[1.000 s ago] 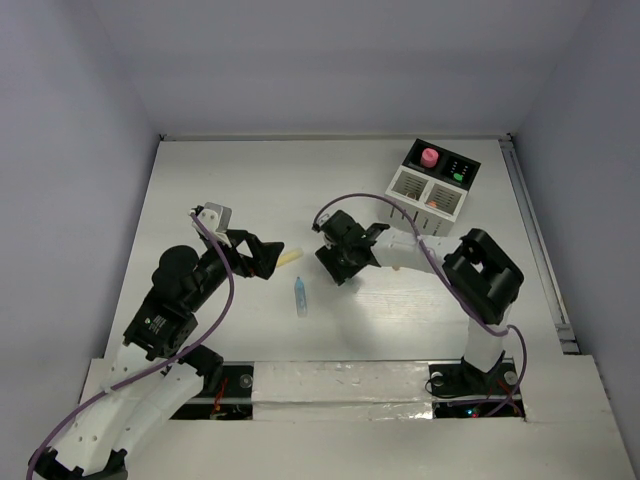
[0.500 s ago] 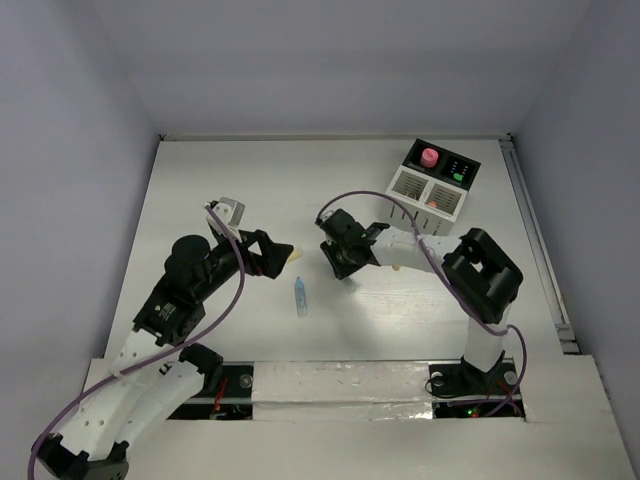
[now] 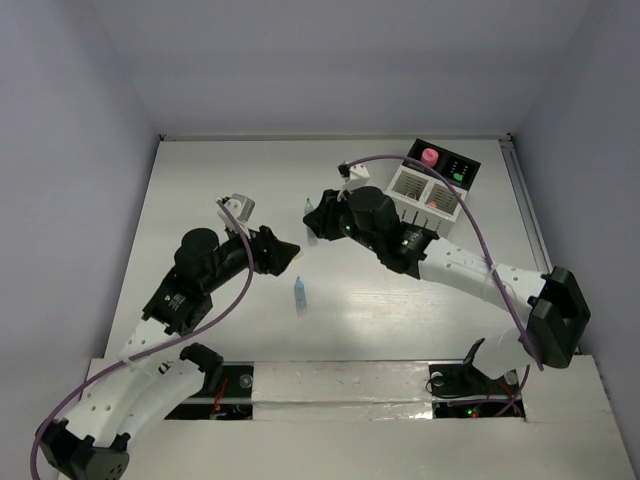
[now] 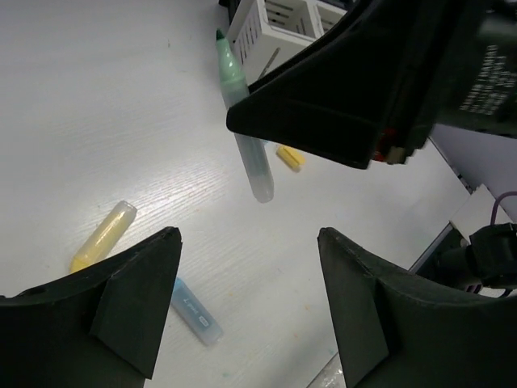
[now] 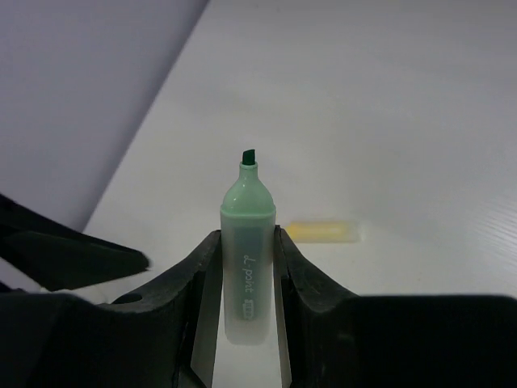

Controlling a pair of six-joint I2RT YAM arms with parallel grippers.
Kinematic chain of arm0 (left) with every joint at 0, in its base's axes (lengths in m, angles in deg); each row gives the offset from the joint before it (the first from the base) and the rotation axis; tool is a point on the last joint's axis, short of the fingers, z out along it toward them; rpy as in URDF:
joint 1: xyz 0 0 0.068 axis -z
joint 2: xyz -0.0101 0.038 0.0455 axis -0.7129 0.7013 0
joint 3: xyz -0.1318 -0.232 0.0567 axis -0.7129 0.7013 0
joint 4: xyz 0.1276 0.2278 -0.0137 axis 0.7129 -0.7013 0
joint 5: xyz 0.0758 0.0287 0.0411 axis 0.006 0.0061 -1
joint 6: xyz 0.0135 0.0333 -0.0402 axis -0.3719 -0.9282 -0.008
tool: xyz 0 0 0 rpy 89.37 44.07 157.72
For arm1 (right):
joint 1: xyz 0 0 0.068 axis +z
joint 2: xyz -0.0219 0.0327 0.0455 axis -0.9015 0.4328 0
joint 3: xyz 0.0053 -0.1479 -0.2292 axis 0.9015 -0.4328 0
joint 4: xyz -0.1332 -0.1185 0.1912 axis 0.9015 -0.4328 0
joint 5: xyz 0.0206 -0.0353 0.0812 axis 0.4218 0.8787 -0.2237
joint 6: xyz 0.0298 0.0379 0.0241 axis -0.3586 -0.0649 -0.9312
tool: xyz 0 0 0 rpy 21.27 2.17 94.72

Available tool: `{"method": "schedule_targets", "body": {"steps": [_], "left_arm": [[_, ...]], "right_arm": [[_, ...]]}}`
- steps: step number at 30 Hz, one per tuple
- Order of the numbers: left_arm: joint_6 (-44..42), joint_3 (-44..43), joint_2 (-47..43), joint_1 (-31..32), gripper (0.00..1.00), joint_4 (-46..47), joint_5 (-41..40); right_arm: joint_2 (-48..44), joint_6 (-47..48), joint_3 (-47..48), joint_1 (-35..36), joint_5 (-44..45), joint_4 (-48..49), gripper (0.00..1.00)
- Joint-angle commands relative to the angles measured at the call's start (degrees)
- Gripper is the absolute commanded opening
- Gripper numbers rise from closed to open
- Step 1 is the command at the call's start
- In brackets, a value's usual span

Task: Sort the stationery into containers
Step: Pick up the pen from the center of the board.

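Note:
My right gripper point(image 5: 247, 234) is shut on a pale green highlighter point(image 5: 248, 250) and holds it above the table, uncapped tip pointing away. The top view has this gripper point(image 3: 316, 224) left of the containers: a white slatted box point(image 3: 428, 188) joined to a black box point(image 3: 447, 160). My left gripper point(image 4: 249, 234) is open and empty, high over the table. A yellow pen point(image 4: 103, 236) lies outside its left finger and a blue pen point(image 4: 196, 311) lies near that finger. From this view the green highlighter point(image 4: 246, 137) hangs ahead of the gripper. From above, the left gripper point(image 3: 290, 250) is just above the blue pen point(image 3: 299, 296).
A small yellow piece point(image 4: 291, 157) lies on the table beyond the highlighter. A round pink thing point(image 3: 429, 157) and a small green thing show at the black box. The right arm stretches across the table's middle.
The right gripper shut on the green highlighter, lifted it and swung toward the back while its arm stretched out. The left gripper moved right toward the yellow pen and its jaws narrowed somewhat.

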Motion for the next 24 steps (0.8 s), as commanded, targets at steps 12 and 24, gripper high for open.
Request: {"method": "schedule_targets", "body": {"steps": [12,24], "left_arm": [[-0.1,-0.2,1.5,-0.4,0.49,3.0,-2.7],[-0.9,-0.8,2.1,-0.4,0.1,1.8,-5.3]], "right_arm": [[1.0,-5.4,-1.5,9.7,9.7,18.3,0.11],[2.6,-2.7,0.3,13.7,13.6,17.9,0.13]]}}
